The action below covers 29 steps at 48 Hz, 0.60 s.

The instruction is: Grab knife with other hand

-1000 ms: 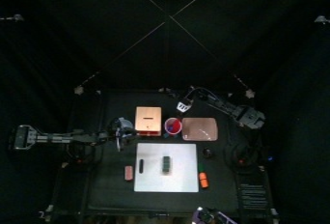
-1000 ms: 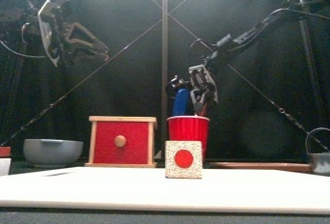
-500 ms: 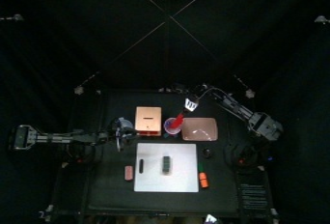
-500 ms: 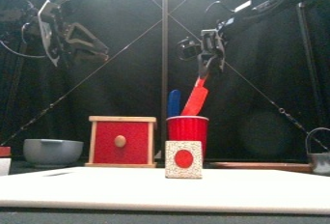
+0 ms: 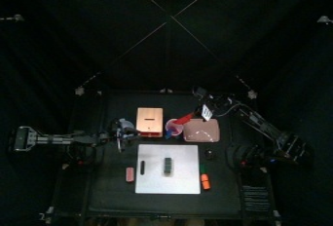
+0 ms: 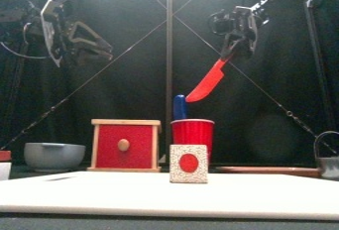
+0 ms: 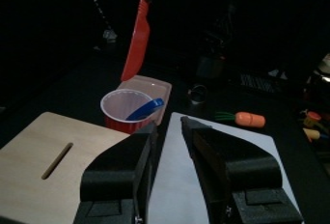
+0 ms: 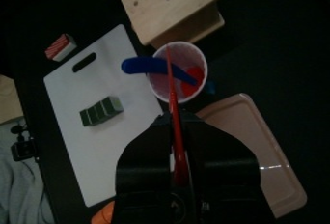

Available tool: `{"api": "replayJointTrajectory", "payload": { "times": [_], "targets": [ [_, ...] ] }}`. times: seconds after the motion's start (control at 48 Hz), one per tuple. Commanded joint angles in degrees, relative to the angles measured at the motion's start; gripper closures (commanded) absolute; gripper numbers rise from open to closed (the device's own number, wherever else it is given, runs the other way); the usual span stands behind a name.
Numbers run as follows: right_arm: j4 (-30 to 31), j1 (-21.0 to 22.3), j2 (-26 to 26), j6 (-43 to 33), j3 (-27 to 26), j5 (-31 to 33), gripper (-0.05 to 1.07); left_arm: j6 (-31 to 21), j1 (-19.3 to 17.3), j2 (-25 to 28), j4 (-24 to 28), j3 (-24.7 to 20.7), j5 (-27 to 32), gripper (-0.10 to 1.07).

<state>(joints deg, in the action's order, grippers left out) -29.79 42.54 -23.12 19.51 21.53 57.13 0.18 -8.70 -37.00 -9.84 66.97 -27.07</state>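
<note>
Knife [image 6: 207, 79] (red, hanging tilted) | clamped in right gripper [image 6: 239, 38] above red cup [image 6: 192, 132], clear of it | left gripper [image 6: 90, 44] apart, raised over table's left edge

Knife [image 6: 209, 78] above cup [image 6: 193, 132], box [image 6: 125, 143] left

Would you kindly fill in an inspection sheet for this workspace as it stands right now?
Surface: black table carrying a white cutting board.
Job's things: red knife held in the air above the red cup; a blue utensil stands in the cup.
Clutter: wooden box, grey bowl, tan tray, orange item, small dark block.
End effectors: right end effector shut on the knife's handle; left end effector open, empty, raised at the left.
Cables: seen along the robot arms.
Surroundings: black curtains.
</note>
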Motion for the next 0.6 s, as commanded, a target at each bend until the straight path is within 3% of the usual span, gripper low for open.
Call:
{"api": "replayJointTrajectory", "payload": {
  "times": [0.0, 0.146, 0.333, 0.458, 0.583],
  "targets": [
    [-0.4, -1.5, -4.7, 0.2, 4.4, -4.9, 0.86, 0.1, -0.2, 0.0, 0.5, -1.0, -0.7, 0.27],
    [0.0, -5.8, -12.6, 0.2, 14.7, -18.2, 0.86, -0.1, 0.0, 0.0, 1.8, -1.1, -0.7, 0.25],
    [2.8, -16.3, -21.5, -0.3, 27.6, -38.1, 0.86, -0.1, 0.2, 0.1, 1.9, -1.7, -0.3, 0.13],
    [4.9, -23.8, -23.6, -0.8, 33.4, -47.7, 0.87, -0.1, 0.7, 0.6, 2.8, -2.5, 0.9, 0.03],
    [6.4, -30.9, -22.1, -1.1, 37.7, -56.4, 0.87, -0.2, 1.6, 2.5, 4.0, -4.2, 3.5, -0.04]
  ]
}}
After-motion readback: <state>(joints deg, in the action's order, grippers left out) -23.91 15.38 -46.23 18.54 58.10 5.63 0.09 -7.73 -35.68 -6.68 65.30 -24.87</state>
